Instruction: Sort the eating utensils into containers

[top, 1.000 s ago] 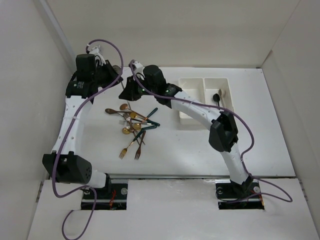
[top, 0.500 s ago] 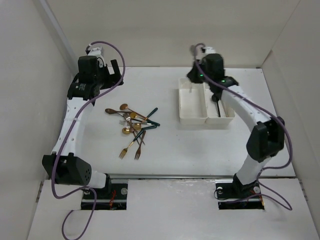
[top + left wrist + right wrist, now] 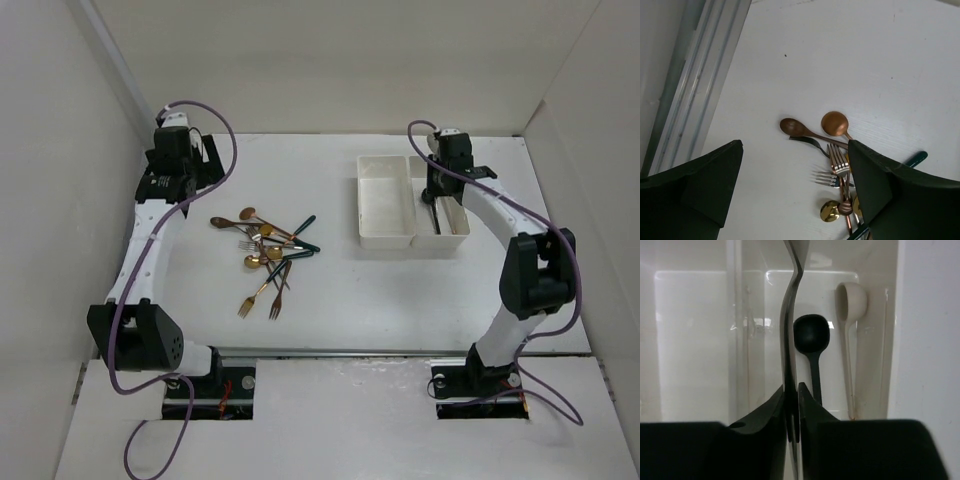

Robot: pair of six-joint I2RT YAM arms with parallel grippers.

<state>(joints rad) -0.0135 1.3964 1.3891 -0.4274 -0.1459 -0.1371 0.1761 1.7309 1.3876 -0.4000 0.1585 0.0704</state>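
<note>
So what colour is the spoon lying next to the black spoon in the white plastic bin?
Cream. The cream spoon shows best in the right wrist view.

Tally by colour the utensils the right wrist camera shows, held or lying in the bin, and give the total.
Black spoon, lying in the bin: 1
Cream spoon, lying beside it in the same bin: 1
Silver utensil, seen edge-on and clamped in the right gripper: 1
Total: 3
</note>
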